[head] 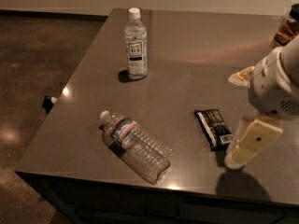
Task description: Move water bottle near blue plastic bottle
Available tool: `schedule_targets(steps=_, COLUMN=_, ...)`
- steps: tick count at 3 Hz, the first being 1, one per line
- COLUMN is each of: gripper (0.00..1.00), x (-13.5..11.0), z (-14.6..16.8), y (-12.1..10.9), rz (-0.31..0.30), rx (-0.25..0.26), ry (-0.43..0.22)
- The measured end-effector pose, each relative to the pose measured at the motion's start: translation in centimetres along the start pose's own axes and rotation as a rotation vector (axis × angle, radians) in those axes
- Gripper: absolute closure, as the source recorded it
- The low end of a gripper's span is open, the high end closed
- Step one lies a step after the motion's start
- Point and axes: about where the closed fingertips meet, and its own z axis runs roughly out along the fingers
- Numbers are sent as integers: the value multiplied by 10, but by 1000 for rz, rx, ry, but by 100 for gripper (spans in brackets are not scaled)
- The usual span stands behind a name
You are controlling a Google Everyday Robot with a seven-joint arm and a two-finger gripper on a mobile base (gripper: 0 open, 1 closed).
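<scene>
Hovering at about 4 o'clock over the counter [187, 55], my jaws hang from the white arm [273, 85] just beside a dark snack wrapper [214, 128]. They carry nothing I can see, and they stand fully open.

I judge this to be the reach, with no grasp made yet. The water bottle [135, 146] lies on its side at 7 o'clock, well apart from me, its small white cap pointing toward 10 o'clock. The blue plastic bottle [135, 45] stands upright at 11 o'clock.

Next I should cross toward 8 o'clock and close across the lying bottle's body, square to its length. Its thin, ribbed, clear wall looks likely to crumple under a hard squeeze, and being round it may roll on this smooth, glossy top. The standing bottle is tall, smooth and narrow, so I would set down beside it without a nudge.
</scene>
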Motion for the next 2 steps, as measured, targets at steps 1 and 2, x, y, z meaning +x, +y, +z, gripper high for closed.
schedule_targets(steps=1, gripper=0, x=-22, z=19, y=33, rz=0, rx=-10, ry=-52)
schedule_targets(steps=2, gripper=0, x=-52, z=43, y=58, rz=-17, rx=-25, ry=-92)
